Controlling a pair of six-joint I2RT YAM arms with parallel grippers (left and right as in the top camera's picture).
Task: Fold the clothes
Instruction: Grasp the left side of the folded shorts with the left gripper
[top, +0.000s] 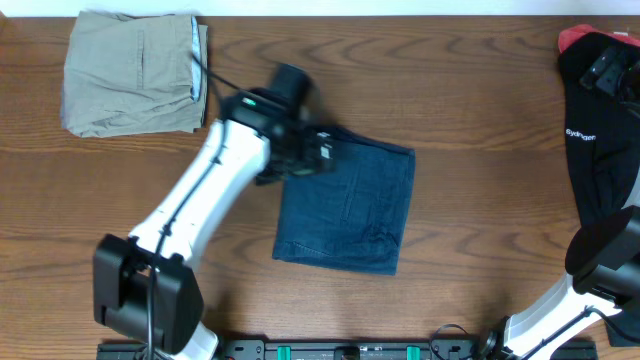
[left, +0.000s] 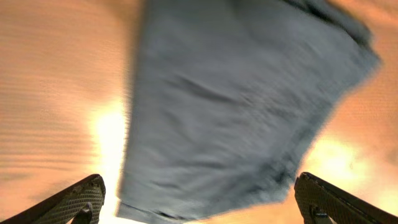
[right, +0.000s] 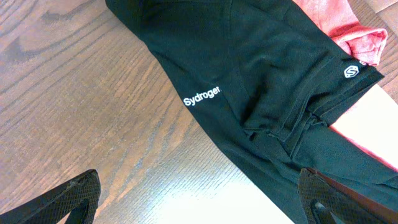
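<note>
The navy-blue shorts (top: 350, 205) lie folded into a rough rectangle at the middle of the table. My left gripper (top: 322, 152) hovers over their upper left corner. In the left wrist view the shorts (left: 236, 106) fill the middle of the frame, blurred, and the left gripper (left: 199, 205) has its fingers wide apart with nothing between them. My right gripper (right: 199, 205) is open and empty above the edge of the black garment. Only part of the right arm shows at the overhead view's lower right; its fingers are hidden there.
Folded khaki-beige shorts (top: 135, 72) with a light-blue lining lie at the far left. A black garment with white lettering (top: 600, 130) lies at the right edge over a red cloth (top: 572, 38); both also show in the right wrist view (right: 261, 81).
</note>
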